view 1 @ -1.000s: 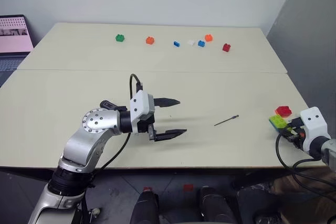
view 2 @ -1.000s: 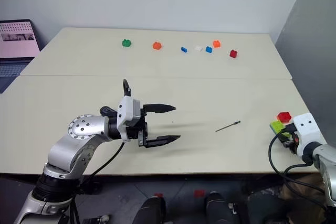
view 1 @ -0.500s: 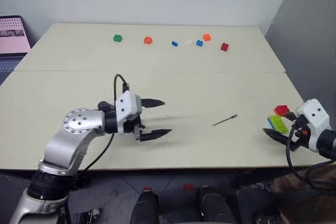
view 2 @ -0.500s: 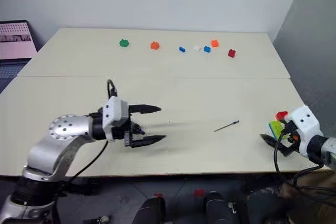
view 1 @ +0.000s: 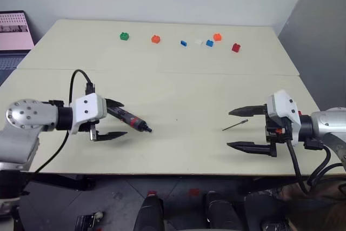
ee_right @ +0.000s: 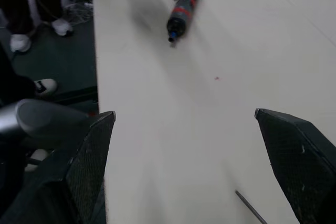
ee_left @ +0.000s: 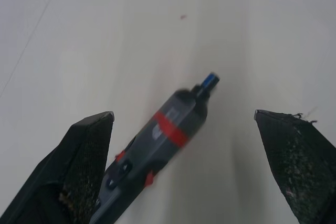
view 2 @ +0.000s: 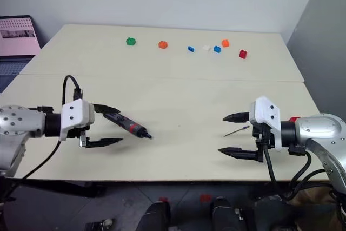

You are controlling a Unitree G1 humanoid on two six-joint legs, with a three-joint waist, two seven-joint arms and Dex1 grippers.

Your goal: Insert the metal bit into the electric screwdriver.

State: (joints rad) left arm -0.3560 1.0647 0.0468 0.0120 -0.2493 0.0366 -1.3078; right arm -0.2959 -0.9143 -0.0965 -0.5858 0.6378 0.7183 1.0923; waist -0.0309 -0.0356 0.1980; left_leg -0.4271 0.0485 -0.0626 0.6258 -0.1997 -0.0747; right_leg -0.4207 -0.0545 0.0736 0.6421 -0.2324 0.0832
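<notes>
The left gripper (view 1: 114, 118) hangs over the near left part of the bench (view 1: 178, 93) with its fingers (view 1: 110, 135) spread wide and holding nothing. The screwdriver (view 1: 128, 118) lies flat on the bench between those fingers, its rear end near the far finger and its blue-tipped nose (ee_left: 210, 80) pointing out past the fingertips toward the middle of the bench; in the left wrist view its dark body with the red band (ee_left: 170, 129) runs slantwise up from beside one finger, and whether it touches that finger cannot be told. The right gripper (view 1: 238, 129) hangs over the near right part of the bench, its fingers (view 1: 247, 147) likewise wide apart and empty, pointing toward the left gripper. The bit (view 1: 235, 125) lies on the bench in the gap between the right fingers, closer to the far one, apart from both as far as can be seen; its end shows between the fingers in the right wrist view (ee_right: 250, 207). Screwdriver and bit lie well apart. Far beyond both sets of fingers, small bricks (view 1: 209, 43) sit in a row across the back of the bench, and a laptop (view 1: 13, 25) stands off its far left corner.
</notes>
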